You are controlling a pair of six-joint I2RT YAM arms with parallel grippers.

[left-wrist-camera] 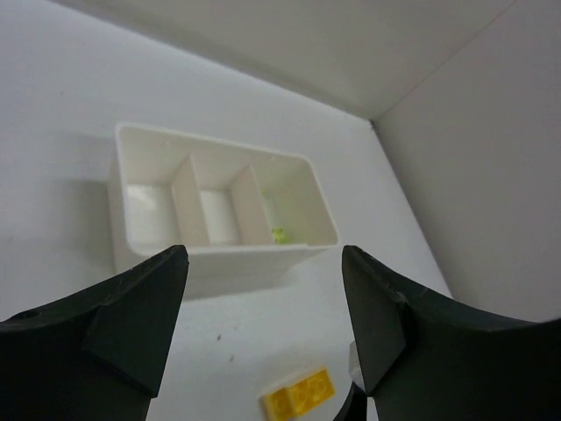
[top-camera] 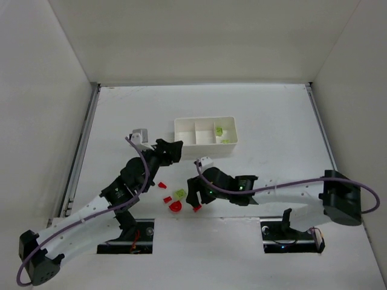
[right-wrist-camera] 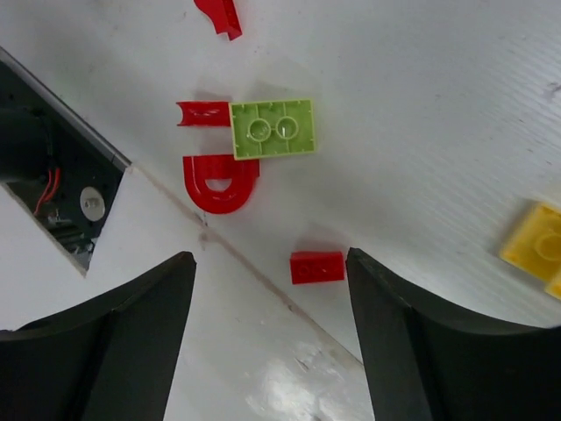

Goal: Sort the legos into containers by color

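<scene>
The white three-compartment tray (top-camera: 205,131) stands mid-table, with small light-green bits (top-camera: 220,130) in its right compartment. My left gripper (top-camera: 174,148) hangs open just short of the tray's near left corner. In its wrist view the tray (left-wrist-camera: 219,250) lies ahead and a yellow studded brick (left-wrist-camera: 300,392) lies on the table below the open gripper (left-wrist-camera: 263,263). My right gripper (top-camera: 193,199) is open above a small red brick (right-wrist-camera: 316,267), which sits by its right finger (right-wrist-camera: 394,324). A flat green square (right-wrist-camera: 272,128), a red half-round (right-wrist-camera: 219,182) and a small red bit (right-wrist-camera: 203,113) lie beyond.
Another red bit (top-camera: 162,184) lies left of the group. A dark cut-out (right-wrist-camera: 44,175) in the table's near edge sits close to the red pieces. White walls close in the table on three sides. A yellow piece (right-wrist-camera: 536,246) shows at the right wrist view's edge.
</scene>
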